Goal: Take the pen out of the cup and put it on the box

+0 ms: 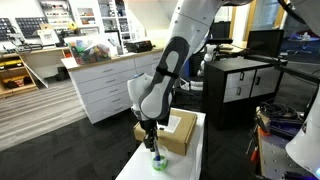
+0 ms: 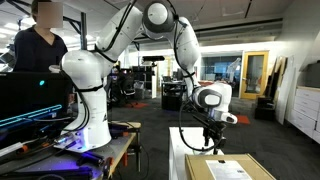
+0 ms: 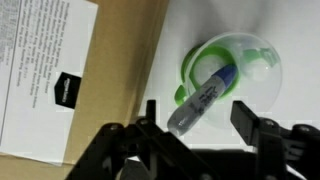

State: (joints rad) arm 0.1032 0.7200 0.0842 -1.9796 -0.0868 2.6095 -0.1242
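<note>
Under your gripper (image 3: 196, 108), the thin grey pen (image 3: 207, 92) leaned in the round, translucent green cup (image 3: 250, 62), its upper end between jaws spread wide, closed on nothing. Your flat cardboard box (image 3: 122, 70) lay just beside the cup, with smooth white table (image 3: 295, 35) beyond.

From my station I see white drawer cabinets (image 1: 105, 88) beside wood-plank flooring (image 1: 35, 120), cluttered shelves (image 1: 55, 18) behind them, and elsewhere a yellow-framed doorway (image 2: 255, 75)

Bright-green cup (image 3: 252, 62) — grey pen (image 3: 203, 100) with a blue band; brown box (image 3: 120, 70), white black-printed label (image 3: 45, 80).
</note>
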